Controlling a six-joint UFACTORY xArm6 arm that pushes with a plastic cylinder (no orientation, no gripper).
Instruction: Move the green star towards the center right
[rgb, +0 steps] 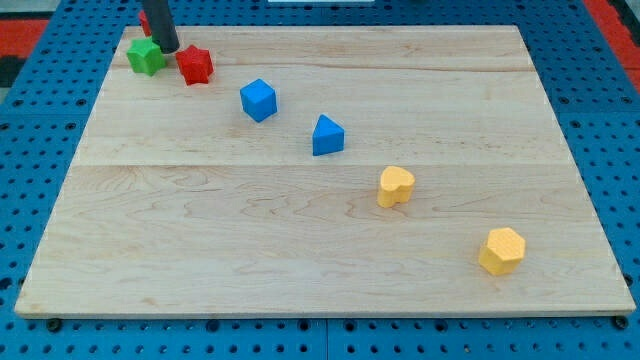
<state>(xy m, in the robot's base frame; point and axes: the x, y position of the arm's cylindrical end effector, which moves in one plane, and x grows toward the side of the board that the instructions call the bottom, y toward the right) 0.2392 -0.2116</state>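
Observation:
The green star (146, 56) lies near the board's top left corner. My tip (168, 49) rests just to the right of it, between the green star and a red star (195, 65), close to or touching both. The dark rod rises from there out of the view's top. A further red block (145, 20) is partly hidden behind the rod.
A blue cube (258, 100) and a blue triangular block (326, 136) lie in a diagonal toward the view's lower right, followed by a yellow heart-like block (395, 186) and a yellow hexagon (501, 250). The wooden board (300, 250) sits on a blue perforated table.

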